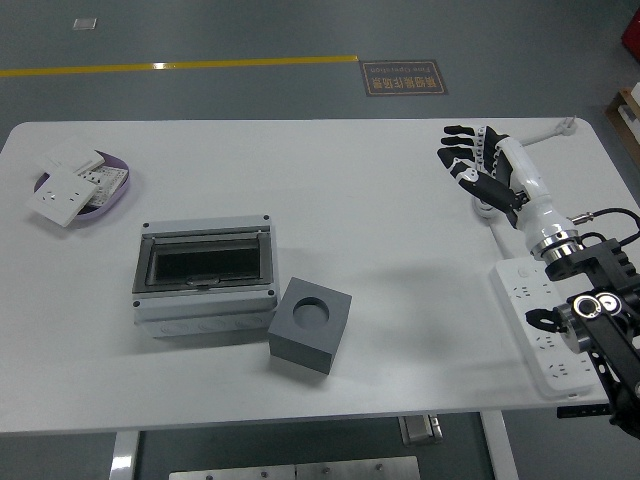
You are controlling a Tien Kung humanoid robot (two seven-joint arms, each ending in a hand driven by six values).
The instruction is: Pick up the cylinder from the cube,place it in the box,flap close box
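A dark grey cube (pixel 310 324) sits near the table's front, its round socket on top empty. Touching its left side is the grey box (pixel 205 275), whose dark transparent flap lies down over the opening. My right hand (pixel 465 152) hovers far off at the right rear of the table, fingers spread and holding nothing. The left arm does not show.
A purple dish (pixel 120 192) with white switch plates sits at the far left. A white power strip (pixel 541 330) lies at the right edge under my right arm. A white clamp arm (pixel 540 135) reaches in at the rear right corner.
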